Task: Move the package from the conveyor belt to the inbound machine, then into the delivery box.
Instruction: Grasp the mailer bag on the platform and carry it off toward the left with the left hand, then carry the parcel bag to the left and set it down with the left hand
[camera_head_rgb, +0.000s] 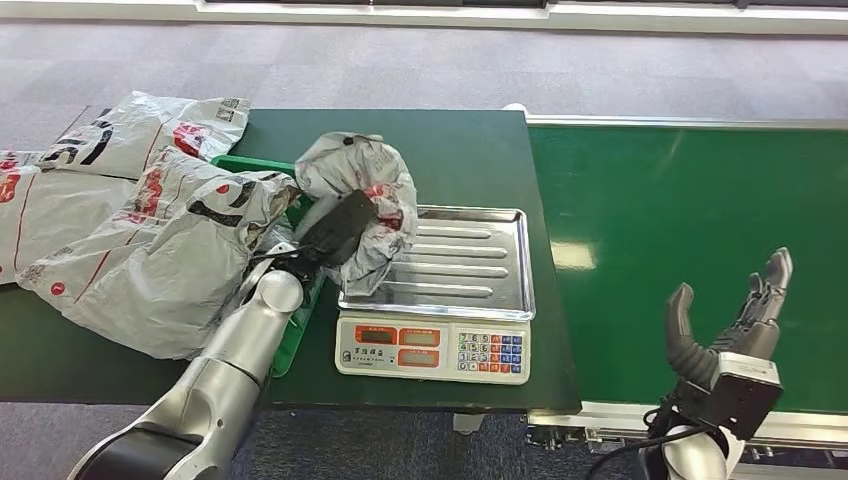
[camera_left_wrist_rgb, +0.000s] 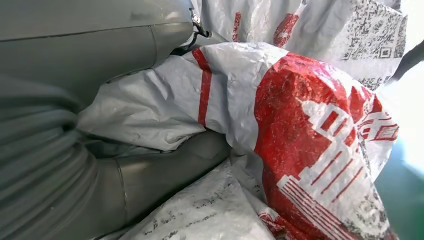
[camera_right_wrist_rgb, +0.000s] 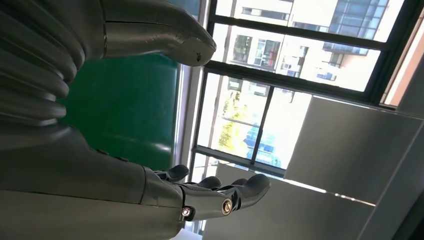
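A crumpled grey package with red print hangs over the left edge of the scale's steel tray. My left hand grips it from below, dark fingers wrapped on its front. In the left wrist view the same package fills the space against my thumb and palm. My right hand hovers over the green conveyor belt, fingers spread upward, holding nothing. The right wrist view shows that hand with thumb and fingers apart.
The weighing scale with keypad sits at the dark table's front edge. Several more grey packages lie piled at the left, over a green box rim. Grey carpet lies beyond the table.
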